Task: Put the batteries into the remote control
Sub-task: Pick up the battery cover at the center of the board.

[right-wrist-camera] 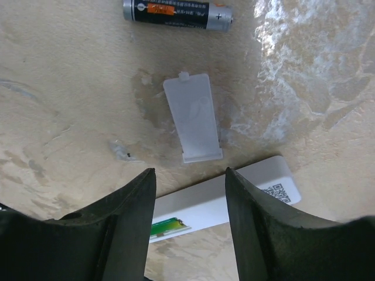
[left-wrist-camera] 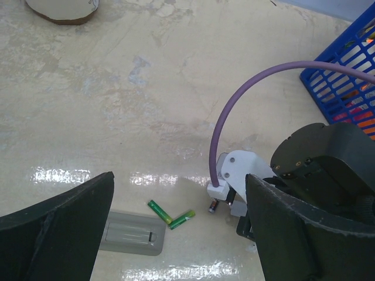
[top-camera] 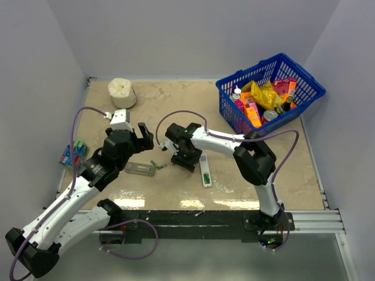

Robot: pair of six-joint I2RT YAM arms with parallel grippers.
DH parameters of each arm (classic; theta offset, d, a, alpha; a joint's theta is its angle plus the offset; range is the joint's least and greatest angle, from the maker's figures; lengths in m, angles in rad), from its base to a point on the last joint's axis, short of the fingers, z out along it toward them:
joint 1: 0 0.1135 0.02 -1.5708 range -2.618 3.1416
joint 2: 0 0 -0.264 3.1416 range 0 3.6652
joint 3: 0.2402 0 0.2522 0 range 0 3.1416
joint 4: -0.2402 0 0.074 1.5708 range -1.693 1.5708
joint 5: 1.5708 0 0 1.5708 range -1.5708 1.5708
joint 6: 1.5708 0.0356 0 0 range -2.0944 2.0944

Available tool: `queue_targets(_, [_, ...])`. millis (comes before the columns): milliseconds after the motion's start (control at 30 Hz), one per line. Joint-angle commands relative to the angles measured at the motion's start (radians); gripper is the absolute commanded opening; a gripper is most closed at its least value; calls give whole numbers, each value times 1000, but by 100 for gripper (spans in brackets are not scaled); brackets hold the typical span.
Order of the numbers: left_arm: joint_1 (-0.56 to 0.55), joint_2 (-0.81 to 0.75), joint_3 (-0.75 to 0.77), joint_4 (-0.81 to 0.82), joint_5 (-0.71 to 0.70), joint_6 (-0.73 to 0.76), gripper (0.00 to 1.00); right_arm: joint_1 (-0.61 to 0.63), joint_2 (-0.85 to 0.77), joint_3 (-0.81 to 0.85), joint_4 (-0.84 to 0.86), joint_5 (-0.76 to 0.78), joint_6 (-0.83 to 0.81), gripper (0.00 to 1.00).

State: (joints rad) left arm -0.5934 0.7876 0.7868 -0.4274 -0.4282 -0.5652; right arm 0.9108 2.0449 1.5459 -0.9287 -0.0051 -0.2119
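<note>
Top view: blue plastic basket [top-camera: 229, 102] holds colourful packets [top-camera: 261, 96]; slim white remote control [top-camera: 205, 171] lies on the worktop [top-camera: 176, 105]. Left wrist: left claw [left-wrist-camera: 179, 181] released, above two green batteries [left-wrist-camera: 159, 211]. Right wrist: right claw [right-wrist-camera: 188, 175] released, empty; the remote's compartment holds one green cell [right-wrist-camera: 170, 227].

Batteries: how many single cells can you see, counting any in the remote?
4. Two green cells lie in a V on the table; one dark cell lies beyond the white cover; one seated cell sits in the remote. Arms may hide others.

White remote [top-camera: 205, 171] lies open near loose batteries [top-camera: 157, 165].
</note>
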Motion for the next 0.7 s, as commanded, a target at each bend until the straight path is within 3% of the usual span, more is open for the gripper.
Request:
queue_targets(0, [6,4,-8,42,-26,-1,97,5,9,54,-2,36,-38,52])
queue_targets(667, [6,16,-8,47,-29,-10,97,31,43,-35,51,68,-29,43])
